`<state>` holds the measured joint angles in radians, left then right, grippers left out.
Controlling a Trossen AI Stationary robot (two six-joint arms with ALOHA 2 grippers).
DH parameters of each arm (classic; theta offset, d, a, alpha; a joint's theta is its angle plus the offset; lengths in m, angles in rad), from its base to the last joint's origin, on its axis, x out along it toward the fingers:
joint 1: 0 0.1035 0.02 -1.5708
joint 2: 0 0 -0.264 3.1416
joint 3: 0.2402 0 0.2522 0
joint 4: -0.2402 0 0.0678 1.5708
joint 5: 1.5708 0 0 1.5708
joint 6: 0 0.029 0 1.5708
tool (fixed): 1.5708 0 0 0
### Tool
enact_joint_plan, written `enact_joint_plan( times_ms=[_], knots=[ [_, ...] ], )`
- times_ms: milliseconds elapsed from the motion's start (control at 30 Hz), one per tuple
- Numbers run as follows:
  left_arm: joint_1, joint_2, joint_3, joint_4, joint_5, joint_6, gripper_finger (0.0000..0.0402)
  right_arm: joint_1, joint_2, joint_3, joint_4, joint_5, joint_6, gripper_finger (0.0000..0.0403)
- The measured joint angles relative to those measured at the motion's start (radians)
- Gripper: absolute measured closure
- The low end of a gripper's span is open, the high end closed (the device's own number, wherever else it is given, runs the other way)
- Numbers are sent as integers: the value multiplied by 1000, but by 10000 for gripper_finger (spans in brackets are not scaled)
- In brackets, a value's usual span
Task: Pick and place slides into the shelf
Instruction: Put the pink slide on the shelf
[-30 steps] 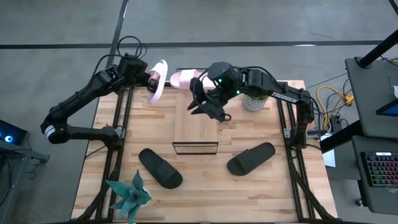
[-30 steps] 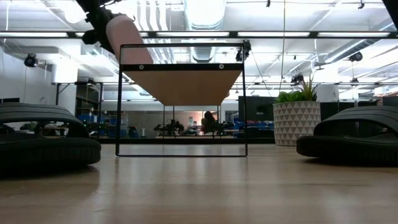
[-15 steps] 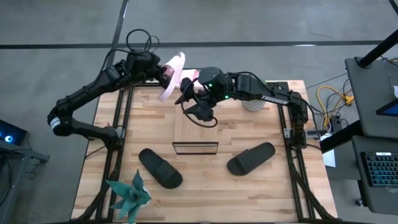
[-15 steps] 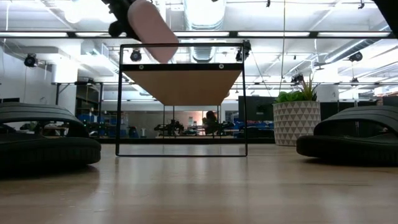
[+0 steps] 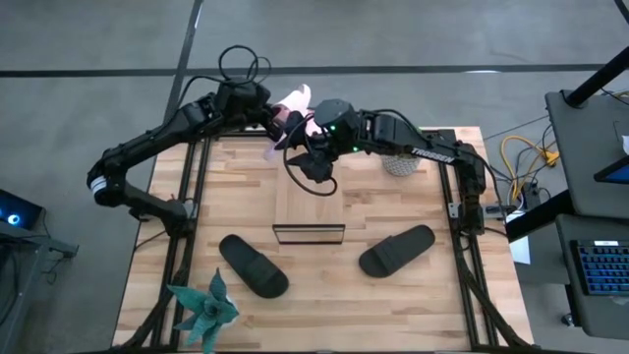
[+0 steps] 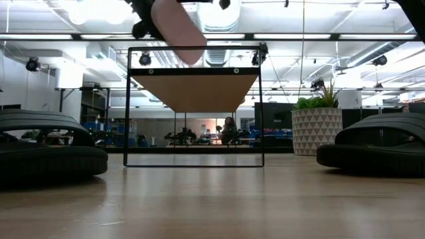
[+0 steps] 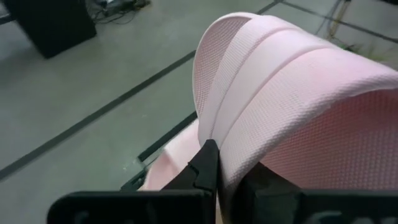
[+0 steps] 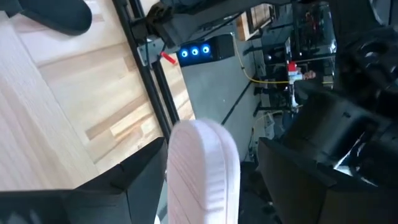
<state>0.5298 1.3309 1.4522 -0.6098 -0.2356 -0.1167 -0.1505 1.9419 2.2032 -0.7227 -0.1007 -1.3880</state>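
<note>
My left gripper (image 5: 271, 114) is shut on a pale pink slide (image 5: 293, 102), high over the far left corner of the shelf (image 5: 310, 202) and above its frame in the low view (image 6: 176, 26). My right gripper (image 5: 307, 149) hangs open over the shelf's far end. In its wrist view the rounded end of a pale pink slide (image 8: 202, 168) stands between its fingers. Two black slides (image 5: 254, 265) (image 5: 396, 251) lie sole down on the table, near the shelf's front. My left gripper pinches the pink slide's wide strap at its edge (image 7: 214, 134) between its two fingers. The slide is lifted clear and tilted, one end up, above the shelf's top. My right gripper has a pink slide's end between its open fingers; whether they touch it I cannot tell.
A white patterned pot with a green plant (image 5: 401, 160) stands at the table's far right, right of the shelf. A green star-shaped plant (image 5: 204, 307) sits at the near left corner. The shelf's wooden top (image 6: 194, 89) hides what lies on it in the low view.
My left gripper has carried the pink slide toward the table's right along the far edge and slightly up, from left of the shelf to over its far left corner. My right gripper has shifted a little toward the table's left and far edge.
</note>
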Motion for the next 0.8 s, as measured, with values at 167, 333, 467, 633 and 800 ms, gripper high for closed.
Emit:
enact_joint_plan(
  times_ms=[167,333,467,633,800],
  knots=[
    [-25,16,37,-9,-45,18,401,-6,0,0,-2,1,1,163],
    [-26,24,38,9,-72,18,401,-7,0,0,-2,49,3,165],
    [-26,17,38,9,-56,42,401,-7,-1,0,-3,104,0,165],
    [-26,-4,37,21,-14,134,401,-7,-5,0,-2,155,4,165],
    [-30,-7,33,59,47,178,401,-6,-8,0,-3,151,12,165]
  ],
)
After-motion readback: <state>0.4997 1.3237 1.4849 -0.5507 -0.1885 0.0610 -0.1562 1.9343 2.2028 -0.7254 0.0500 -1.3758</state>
